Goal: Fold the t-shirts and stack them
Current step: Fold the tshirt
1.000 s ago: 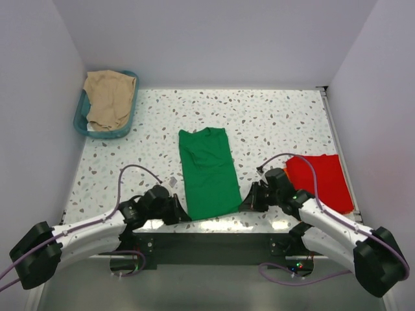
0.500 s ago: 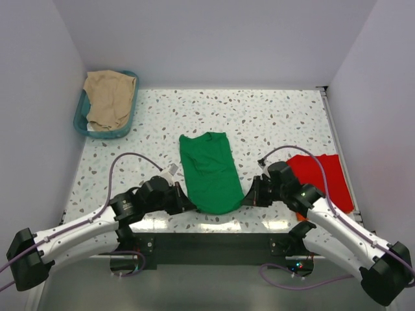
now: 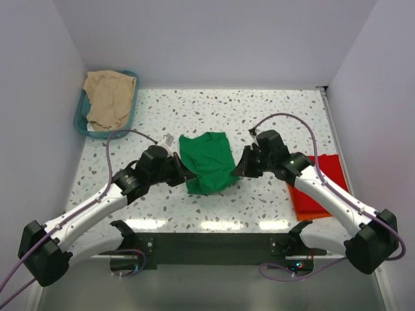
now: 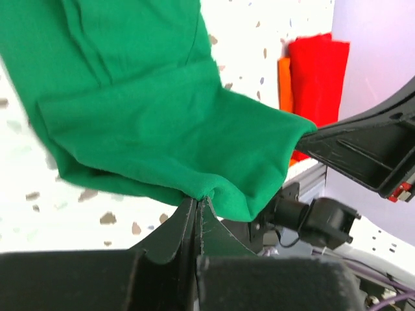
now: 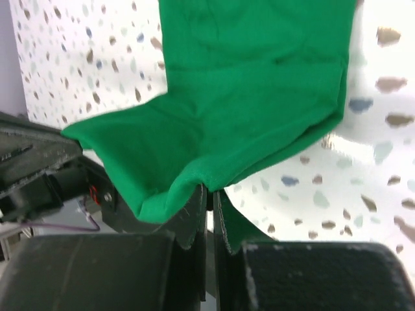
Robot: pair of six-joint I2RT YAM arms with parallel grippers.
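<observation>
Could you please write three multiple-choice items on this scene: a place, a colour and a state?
1. Where does the red-orange t-shirt lie? A) far-left corner B) by the right edge of the table C) the middle
2. What colour is the cloth in the basket? A) beige B) blue C) black
3. How do the jaws of the left gripper stand? A) wide open B) shut on the green t-shirt C) shut on nothing
Key: 1 B, red cloth shows at that edge; 2 A, beige cloth fills it; 3 B, the green hem sits pinched between them.

end effector [image 5: 209, 196] | pinching green t-shirt [image 5: 249, 97] edge | above table [image 5: 386, 188]
</observation>
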